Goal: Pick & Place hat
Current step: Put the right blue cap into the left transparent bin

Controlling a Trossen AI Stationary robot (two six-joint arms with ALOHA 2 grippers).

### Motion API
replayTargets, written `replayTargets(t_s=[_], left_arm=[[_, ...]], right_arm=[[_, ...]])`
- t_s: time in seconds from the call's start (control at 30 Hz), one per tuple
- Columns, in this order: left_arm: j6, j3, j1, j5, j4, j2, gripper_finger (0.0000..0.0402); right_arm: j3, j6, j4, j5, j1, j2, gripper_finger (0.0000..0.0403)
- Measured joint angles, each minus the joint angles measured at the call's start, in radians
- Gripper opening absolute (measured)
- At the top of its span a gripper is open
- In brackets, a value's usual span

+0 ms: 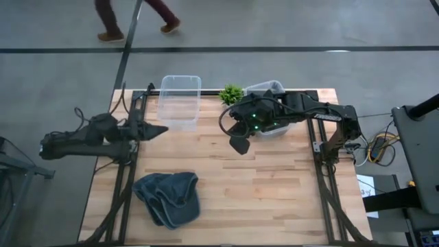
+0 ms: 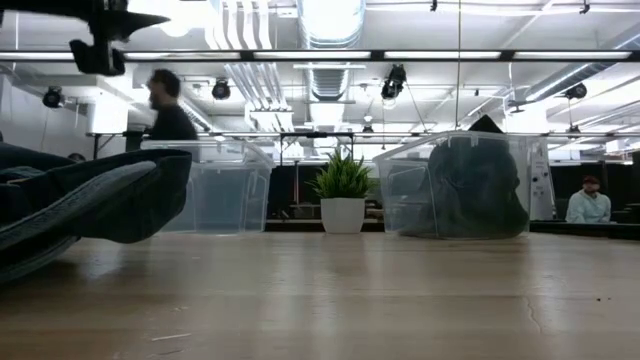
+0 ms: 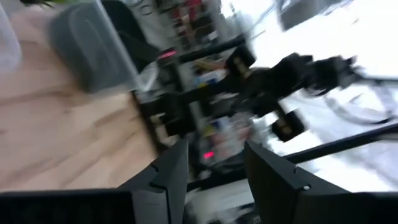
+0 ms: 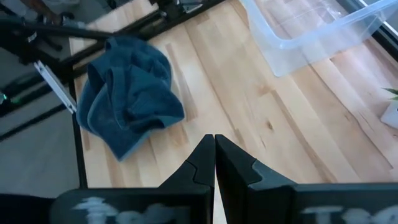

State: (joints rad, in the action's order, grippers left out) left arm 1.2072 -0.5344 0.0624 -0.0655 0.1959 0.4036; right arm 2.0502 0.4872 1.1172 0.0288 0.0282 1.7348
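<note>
Crumpled blue fabric hat (image 1: 168,197) lies at the wooden worktop's (image 1: 274,185) 7 o'clock edge. Right claw (image 1: 239,143), clenched empty, hovers near centre; left claw (image 1: 156,130), apparently released, at 10 o'clock.

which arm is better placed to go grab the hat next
Probably the left. Its open gripper hangs at the table's left edge, on the same side as the blue hat. The right gripper, shut and empty, sits mid-table by the right bin, slightly farther off.
</note>
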Motion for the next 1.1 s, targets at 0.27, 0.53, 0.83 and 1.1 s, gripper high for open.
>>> replayTargets(t_s=[0.27, 0.53, 0.83, 1.1], left_arm=[[-0.24, -0.334, 0.0, 0.038, 0.504, 0.274, 0.0149], [-0.307, -0.413, -0.024, 0.217, 0.589, 0.454, 0.0149], [-0.343, -0.408, -0.077, 0.29, 0.728, 0.584, 0.0158], [-0.342, -0.381, -0.155, 0.28, 0.773, 0.711, 0.0212]], right_arm=[[-0.001, -0.02, 0.062, -0.002, 0.027, 0.0, 0.0008], [-0.001, -0.019, 0.062, -0.002, 0.049, 0.0, 0.0008], [-0.001, -0.012, 0.063, 0.0, 0.059, 0.0, 0.0008], [-0.001, 0.003, 0.063, 0.0, 0.059, 0.0, 0.0008]])
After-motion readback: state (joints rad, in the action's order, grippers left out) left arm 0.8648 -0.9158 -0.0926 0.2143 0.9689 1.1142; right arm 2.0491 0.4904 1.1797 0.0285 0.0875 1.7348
